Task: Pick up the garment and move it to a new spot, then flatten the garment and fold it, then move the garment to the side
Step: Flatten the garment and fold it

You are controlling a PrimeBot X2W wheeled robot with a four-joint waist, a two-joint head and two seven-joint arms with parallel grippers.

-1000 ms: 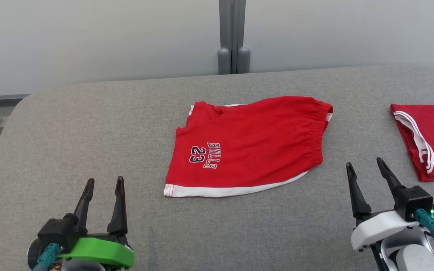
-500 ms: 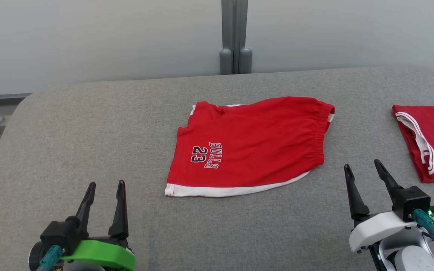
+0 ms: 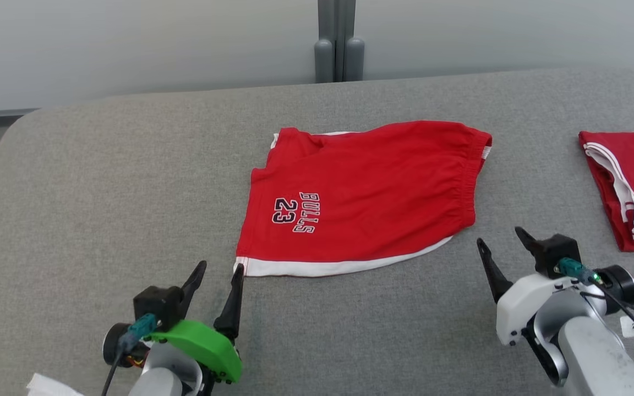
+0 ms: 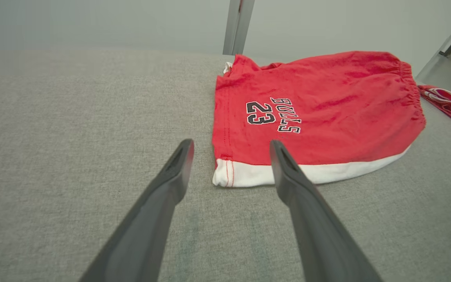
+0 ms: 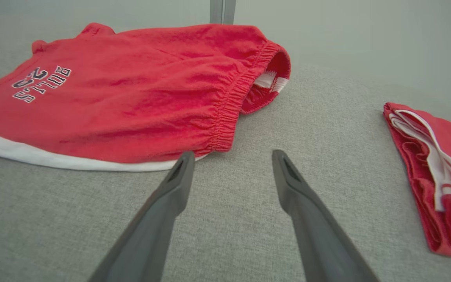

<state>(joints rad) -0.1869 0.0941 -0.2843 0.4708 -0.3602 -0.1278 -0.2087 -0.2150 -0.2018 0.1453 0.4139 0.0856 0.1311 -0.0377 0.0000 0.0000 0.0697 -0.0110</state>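
Both left hand [image 3: 220, 267] and right hand [image 3: 498, 235] neared shorts [image 3: 372, 198].

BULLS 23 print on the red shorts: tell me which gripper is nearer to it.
Left. The left gripper, jaws open, sits at the hem corner beside the BULLS 23 print; the right gripper, also open, is beyond the waistband end of the red shorts.

I am counting two red garments on one desk [image 3: 102, 165]: one pair of shorts [image 3: 372, 187] and one folded piece [image 3: 633, 181]. My left gripper [image 3: 220, 266] and right gripper [image 3: 498, 235] are making two.
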